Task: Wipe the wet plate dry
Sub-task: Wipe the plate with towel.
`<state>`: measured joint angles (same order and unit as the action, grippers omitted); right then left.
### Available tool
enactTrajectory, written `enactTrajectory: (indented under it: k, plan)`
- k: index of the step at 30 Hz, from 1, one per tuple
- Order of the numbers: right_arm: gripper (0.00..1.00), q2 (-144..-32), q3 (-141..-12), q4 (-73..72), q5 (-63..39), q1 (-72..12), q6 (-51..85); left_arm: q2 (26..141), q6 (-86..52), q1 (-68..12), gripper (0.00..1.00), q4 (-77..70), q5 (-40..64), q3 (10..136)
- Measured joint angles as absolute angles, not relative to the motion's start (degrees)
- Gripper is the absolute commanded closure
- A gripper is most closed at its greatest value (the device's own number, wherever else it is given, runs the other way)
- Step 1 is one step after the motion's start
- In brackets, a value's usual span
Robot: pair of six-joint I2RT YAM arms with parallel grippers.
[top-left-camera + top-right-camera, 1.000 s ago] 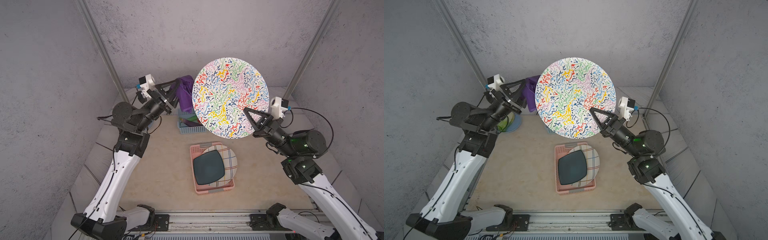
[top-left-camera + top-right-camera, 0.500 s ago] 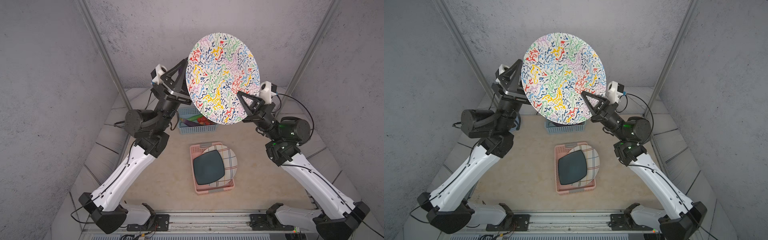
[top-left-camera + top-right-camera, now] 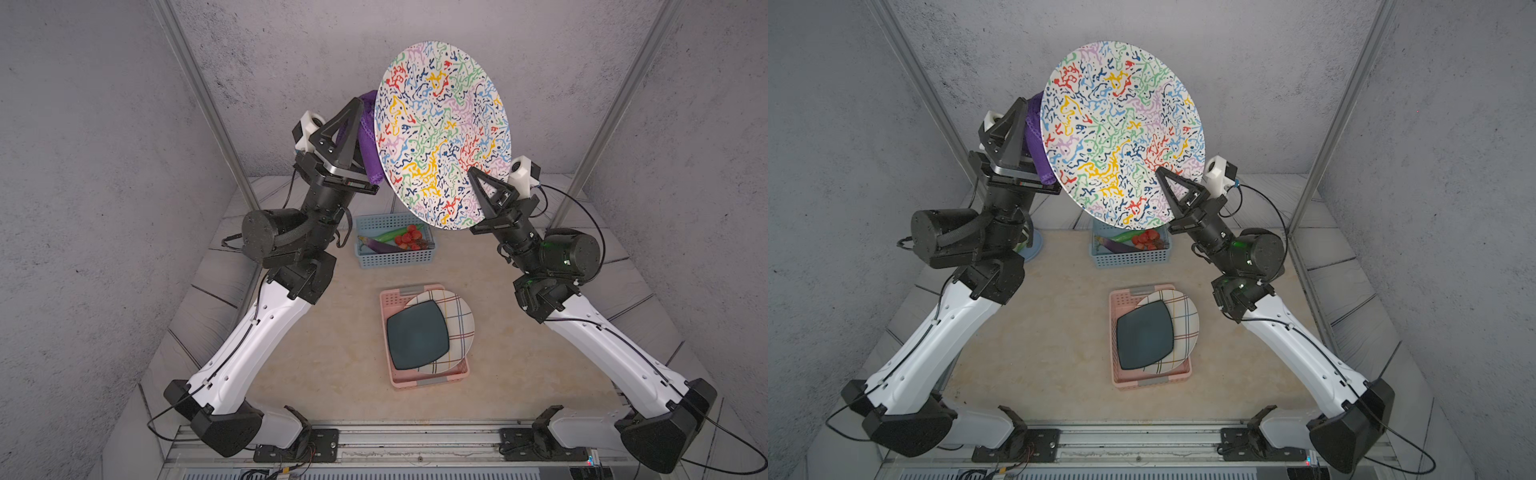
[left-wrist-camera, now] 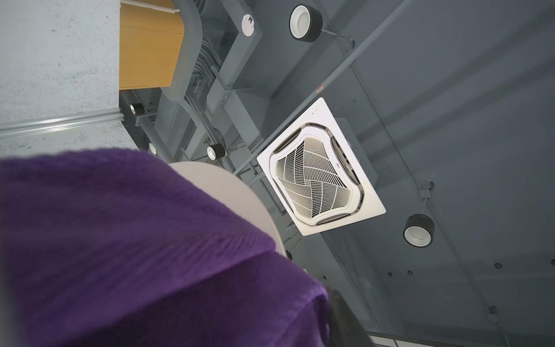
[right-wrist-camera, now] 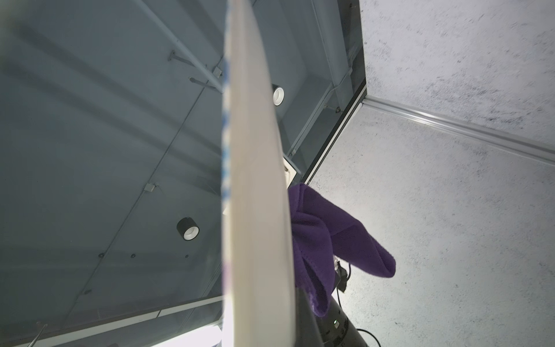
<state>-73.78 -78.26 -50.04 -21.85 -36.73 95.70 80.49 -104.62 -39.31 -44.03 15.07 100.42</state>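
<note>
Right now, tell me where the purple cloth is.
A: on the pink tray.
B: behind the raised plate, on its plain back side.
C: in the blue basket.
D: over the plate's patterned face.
B: in the right wrist view the purple cloth sits on the plain back side of the plate, and in both top views it peeks out behind the rim.

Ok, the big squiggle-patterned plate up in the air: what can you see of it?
The plate is large, round and glossy: white with red, blue, yellow, green and lilac squiggles on its face, plain off-white on its back. It hangs above the table, steeply tilted, face toward the top camera. The right gripper is shut on its lower rim. The purple cloth, clamped in the left gripper, lies against its back. Wetness cannot be made out.
</note>
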Motion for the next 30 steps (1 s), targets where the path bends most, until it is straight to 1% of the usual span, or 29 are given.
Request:
enactTrajectory:
  k: [5,7,10,14,17,19,24,28,30]
  plan:
    - [1.0,-75.18,-83.24,-51.03,-21.37,-36.8,94.37,83.79,-105.25,-45.67,1.0,-46.78,14.63,100.36]
    - [1.0,-76.36,-84.75,-51.7,-20.99,-36.05,94.37,85.23,-105.89,-46.02,1.0,-46.94,14.87,100.36]
    - [1.0,-77.36,-84.64,-51.51,-21.74,-35.75,94.26,86.96,-106.72,-44.01,1.0,-46.19,14.79,101.84]
    - [1.0,-77.54,-83.81,-50.48,-22.41,-39.46,92.73,90.24,-107.39,-42.57,1.0,-44.36,14.04,109.32]
    - [1.0,-77.45,-83.96,-52.51,-22.39,-41.43,91.61,91.9,-107.87,-44.95,1.0,-44.95,13.85,113.06]
    - [1.0,-77.71,-85.34,-53.19,-22.55,-40.29,91.44,91.94,-107.85,-46.44,1.0,-45.69,14.17,112.73]
    - [1.0,-78.96,-88.51,-50.33,-20.53,-32.23,92.31,85.01,-105.03,-45.95,1.0,-45.41,15.29,97.78]
    - [1.0,-77.58,-85.65,-45.28,-18.94,-26.68,92.31,76.12,-99.57,-41.23,1.0,-39.11,17.74,85.91]
    - [1.0,-75.7,-82.76,-40.95,-18.44,-24.77,91.46,71.5,-95.15,-38.72,1.0,-33.56,19.46,83.09]
